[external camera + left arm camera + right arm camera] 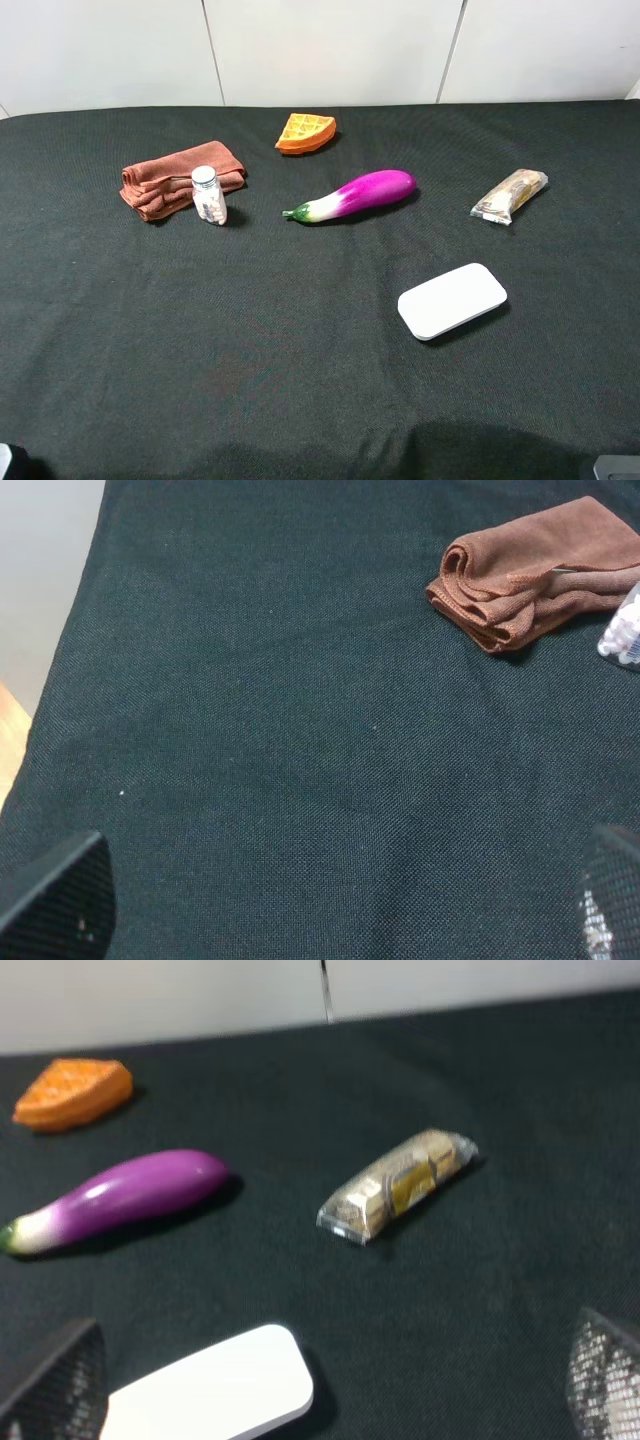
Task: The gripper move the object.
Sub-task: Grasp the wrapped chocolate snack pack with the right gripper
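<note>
The snack packet [510, 195] in clear shiny wrap with tan-brown contents lies flat at the right of the black cloth. It also shows in the right wrist view [398, 1185], some way ahead of my right gripper [330, 1390]. That gripper is open and empty, its mesh fingertips [55, 1385] far apart. In the high view it doesn't show. My left gripper [335, 910] is open and empty over bare cloth, and it doesn't show in the high view either.
A purple eggplant [355, 195] lies mid-table and an orange waffle wedge [306, 132] behind it. A white flat case [452, 300] lies in front of the packet. A folded brown towel [175, 178] and a small white bottle [208, 195] are at the left. The cloth's edge [75, 590] shows in the left wrist view.
</note>
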Robot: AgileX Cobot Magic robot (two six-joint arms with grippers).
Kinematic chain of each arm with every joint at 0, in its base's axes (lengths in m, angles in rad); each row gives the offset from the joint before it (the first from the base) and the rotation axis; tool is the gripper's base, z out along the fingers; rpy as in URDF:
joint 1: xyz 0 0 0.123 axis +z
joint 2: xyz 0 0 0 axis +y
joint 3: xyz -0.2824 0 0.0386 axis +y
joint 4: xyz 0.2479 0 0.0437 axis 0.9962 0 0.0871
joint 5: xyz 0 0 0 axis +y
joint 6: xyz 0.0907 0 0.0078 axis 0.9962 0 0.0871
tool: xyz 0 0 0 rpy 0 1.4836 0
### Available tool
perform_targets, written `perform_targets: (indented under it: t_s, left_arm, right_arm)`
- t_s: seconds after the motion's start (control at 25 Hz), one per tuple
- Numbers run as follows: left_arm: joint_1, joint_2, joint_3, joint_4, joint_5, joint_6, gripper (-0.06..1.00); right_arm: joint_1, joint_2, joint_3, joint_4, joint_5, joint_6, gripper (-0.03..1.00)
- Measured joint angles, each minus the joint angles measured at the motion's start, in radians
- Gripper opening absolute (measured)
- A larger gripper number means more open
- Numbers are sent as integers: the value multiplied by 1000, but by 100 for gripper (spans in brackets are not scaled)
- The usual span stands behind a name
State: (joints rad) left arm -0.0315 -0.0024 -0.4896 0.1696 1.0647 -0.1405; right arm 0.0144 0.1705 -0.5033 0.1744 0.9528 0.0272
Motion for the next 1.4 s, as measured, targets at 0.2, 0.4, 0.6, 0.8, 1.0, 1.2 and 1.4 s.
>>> perform_targets:
  t_s: [0.2, 0.4, 0.6, 0.8, 1.0, 1.2, 1.4]
  left_arm:
    - [0, 0, 0, 0, 0, 0, 95]
    - [0, 0, 0, 0, 0, 0, 95]
    - [0, 0, 0, 0, 0, 0, 95]
    - [0, 0, 0, 0, 0, 0, 95]
    - [0, 0, 0, 0, 0, 0, 95]
    - [0, 0, 0, 0, 0, 0, 95]
    - [0, 0, 0, 0, 0, 0, 95]
  right_arm:
    - [0, 201, -2, 21, -97, 7, 69]
    - [0, 420, -3, 58, -203, 31, 69]
    - [0, 653, -75, 75, -225, 45, 69]
    - [0, 834, -195, 77, -219, 45, 69]
    - [0, 964, -287, 77, -190, 45, 69]
    - [0, 1051, -345, 60, -183, 46, 69]
    - [0, 1134, -385, 30, -181, 62, 69]
